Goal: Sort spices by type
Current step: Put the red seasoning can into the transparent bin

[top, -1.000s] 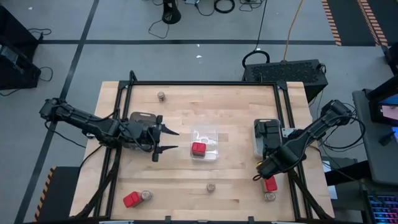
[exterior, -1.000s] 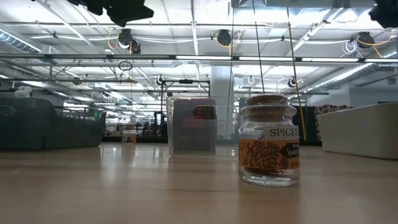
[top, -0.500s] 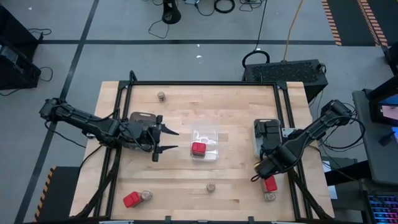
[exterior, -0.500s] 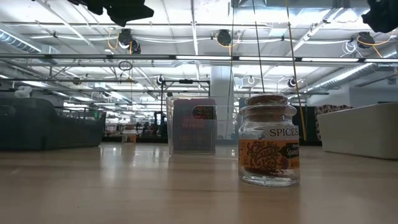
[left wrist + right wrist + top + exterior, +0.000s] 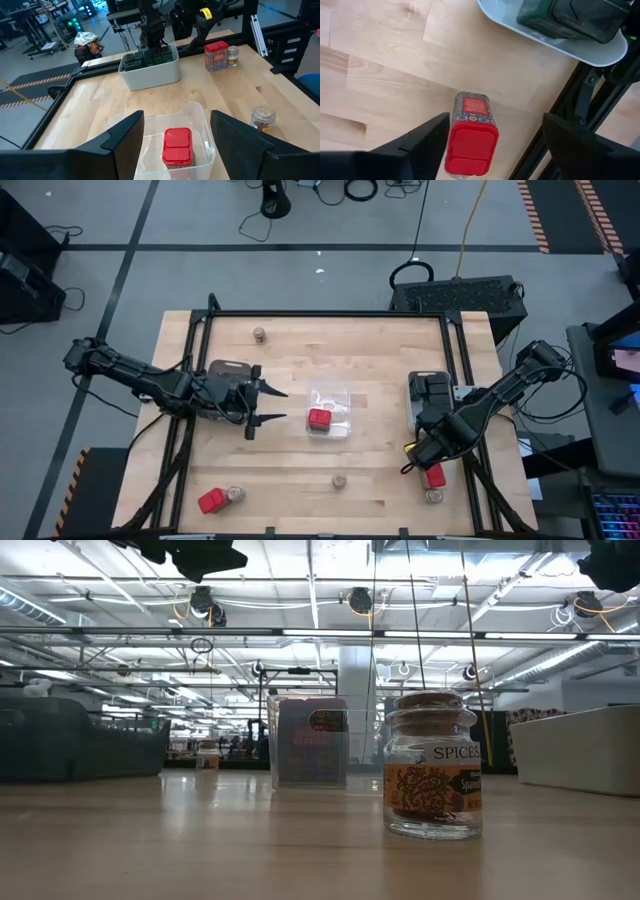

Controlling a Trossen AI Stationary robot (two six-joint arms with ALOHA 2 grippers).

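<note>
While both arms' jaws gape empty, a pale wooden table (image 5: 300,360) fills a bright workshop

Bright, even overhead light; ceiling strip lights (image 5: 300,633) glare in low view; soft shadows on tabletop (image 5: 300,360).

Left arm reaches in from the left edge, its tool (image 5: 268,407) level, fingers spread apart. Right arm bends downward, its tool (image 5: 411,459) fingers parted wide.

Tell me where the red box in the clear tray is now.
High view: the red box lies in the clear tray at the table's centre.
</note>
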